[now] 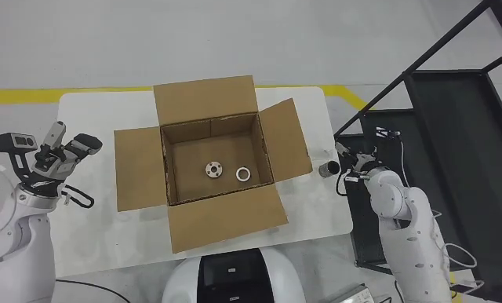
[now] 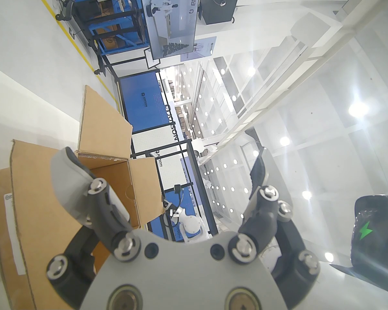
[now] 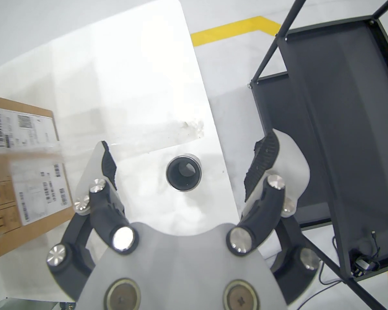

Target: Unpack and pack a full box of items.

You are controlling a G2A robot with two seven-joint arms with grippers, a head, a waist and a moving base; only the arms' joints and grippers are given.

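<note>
The brown cardboard box (image 1: 204,101) sits in the middle of the white table (image 1: 94,224), mouth up, all four flaps splayed outward. Its long axis runs across the table, a little skewed. On the box floor lie a small metal flanged disc (image 1: 212,169) and, just beside it, a white ring (image 1: 244,174), both flat and not touching.

Right of the box, just past its right flap, a short dark cylinder (image 1: 327,168) stands upright near the table's edge, hollow end up. The right gripper (image 3: 186,146) hangs above it with its fingers spread wide, gripping nothing. A black metal shelf rack (image 1: 447,122) stands close beyond that edge, so room there is tight.

Left of the box, beyond the left flap, the left gripper (image 2: 160,162) is out by the table's left edge, likewise spread apart and bare, with bare tabletop between it and the flap.
</note>
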